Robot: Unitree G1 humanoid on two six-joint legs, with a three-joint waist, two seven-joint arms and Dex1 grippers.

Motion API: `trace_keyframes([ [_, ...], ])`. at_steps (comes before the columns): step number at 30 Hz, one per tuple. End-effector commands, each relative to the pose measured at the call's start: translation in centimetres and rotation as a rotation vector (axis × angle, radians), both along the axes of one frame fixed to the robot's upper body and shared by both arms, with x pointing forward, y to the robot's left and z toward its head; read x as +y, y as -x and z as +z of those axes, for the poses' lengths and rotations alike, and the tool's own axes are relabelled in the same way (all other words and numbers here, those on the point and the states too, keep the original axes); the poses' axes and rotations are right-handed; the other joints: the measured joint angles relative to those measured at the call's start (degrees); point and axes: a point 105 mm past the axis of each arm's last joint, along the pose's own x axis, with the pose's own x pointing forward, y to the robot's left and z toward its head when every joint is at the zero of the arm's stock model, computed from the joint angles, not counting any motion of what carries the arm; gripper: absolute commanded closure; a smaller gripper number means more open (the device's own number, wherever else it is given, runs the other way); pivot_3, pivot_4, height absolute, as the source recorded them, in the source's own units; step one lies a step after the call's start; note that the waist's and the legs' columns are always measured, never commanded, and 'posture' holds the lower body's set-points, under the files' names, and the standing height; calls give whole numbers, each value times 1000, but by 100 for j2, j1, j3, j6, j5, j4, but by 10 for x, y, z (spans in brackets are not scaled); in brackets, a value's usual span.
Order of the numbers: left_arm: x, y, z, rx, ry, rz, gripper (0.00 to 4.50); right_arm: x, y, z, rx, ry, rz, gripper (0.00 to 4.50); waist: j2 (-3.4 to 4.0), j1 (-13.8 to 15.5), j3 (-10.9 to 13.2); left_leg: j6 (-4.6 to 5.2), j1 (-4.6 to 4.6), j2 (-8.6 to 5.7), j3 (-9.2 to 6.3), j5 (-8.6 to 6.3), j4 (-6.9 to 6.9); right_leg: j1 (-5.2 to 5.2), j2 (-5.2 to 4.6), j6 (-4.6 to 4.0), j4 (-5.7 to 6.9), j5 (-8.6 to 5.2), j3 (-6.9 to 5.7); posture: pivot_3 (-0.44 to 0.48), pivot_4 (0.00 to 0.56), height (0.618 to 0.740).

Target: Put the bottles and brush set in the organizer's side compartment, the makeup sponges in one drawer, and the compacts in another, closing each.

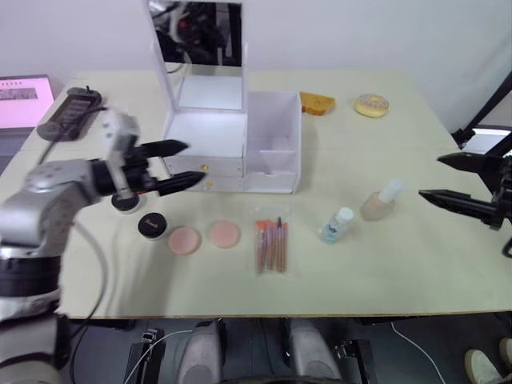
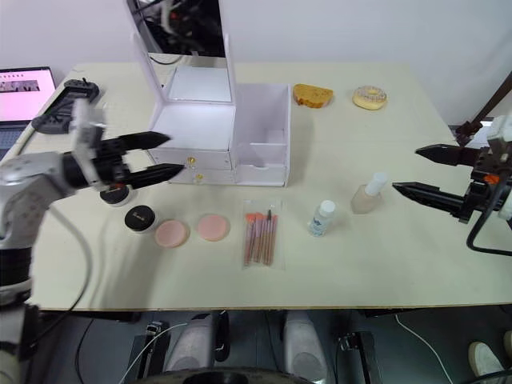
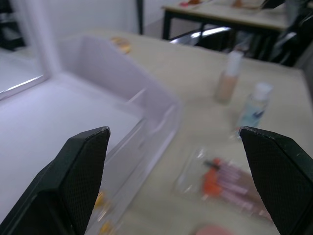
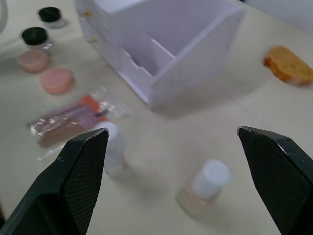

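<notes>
The white organizer (image 1: 216, 132) stands mid-table with its mirror upright and both gold-knobbed drawers (image 1: 205, 169) shut. Its side compartment (image 1: 272, 144) is on the right. My left gripper (image 1: 194, 161) is open, its tips just in front of the drawer knobs. One black compact (image 1: 152, 226) lies left of the two pink makeup sponges (image 1: 184, 240) (image 1: 224, 234). Another compact (image 1: 125, 202) sits partly under my left gripper. The brush set (image 1: 272, 240) lies in front of the organizer. The clear bottle (image 1: 338, 226) and the beige bottle (image 1: 381, 202) stand right of it. My right gripper (image 1: 430, 177) is open, just right of the beige bottle.
A piece of bread (image 1: 317, 103) and a donut (image 1: 372, 105) lie at the back right. A black device (image 1: 70, 110) and a laptop (image 1: 24, 100) are at the far left. The table's front edge (image 1: 264, 314) runs below the objects.
</notes>
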Motion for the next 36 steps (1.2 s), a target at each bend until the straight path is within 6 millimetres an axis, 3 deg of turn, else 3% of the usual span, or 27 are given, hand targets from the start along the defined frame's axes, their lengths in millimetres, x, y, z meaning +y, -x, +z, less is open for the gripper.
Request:
trace_keyframes([
  [1,-26,-2,2,-4,3,-80,31,17,18,9,-42,-12,4,0,-1,16,0,0,0,0,-1,0,5,5,0,-1,0,1,0,0,150,738],
  [4,-53,-1,2,-10,3,-177,31,35,38,7,-54,-28,9,0,-4,22,2,0,-11,-1,-4,-1,39,11,-1,-6,-1,6,1,0,150,738],
  [7,-71,-2,6,-23,12,-234,31,38,50,-3,-39,-23,-59,0,-12,42,4,0,-18,-5,-9,-1,53,22,-2,-11,-11,9,1,0,150,738],
  [12,-103,3,15,-3,95,-318,31,25,64,-27,23,-8,-302,0,-21,35,1,-1,-17,-9,-14,-2,62,46,-4,-20,-36,14,2,0,150,738],
  [16,-114,12,13,11,90,-364,31,8,79,-37,87,-8,-435,0,-22,15,2,3,-18,-15,-18,-4,56,48,-10,-19,-42,14,1,0,150,738],
  [23,-109,19,10,12,43,-371,31,0,84,-38,82,-13,-478,0,-21,-8,2,5,-10,-10,-22,-7,55,46,-5,-13,-43,10,0,0,150,738],
  [30,-90,23,9,21,-10,-313,31,-7,70,-33,68,-1,-439,0,-21,-4,2,5,-26,-10,-16,-9,44,51,-11,-25,-98,17,0,0,150,738],
  [36,-60,33,18,6,-52,-283,31,-18,50,-33,40,-24,-425,0,-22,9,2,32,-58,-13,-14,-24,46,43,-11,-30,-126,20,1,0,150,738],
])
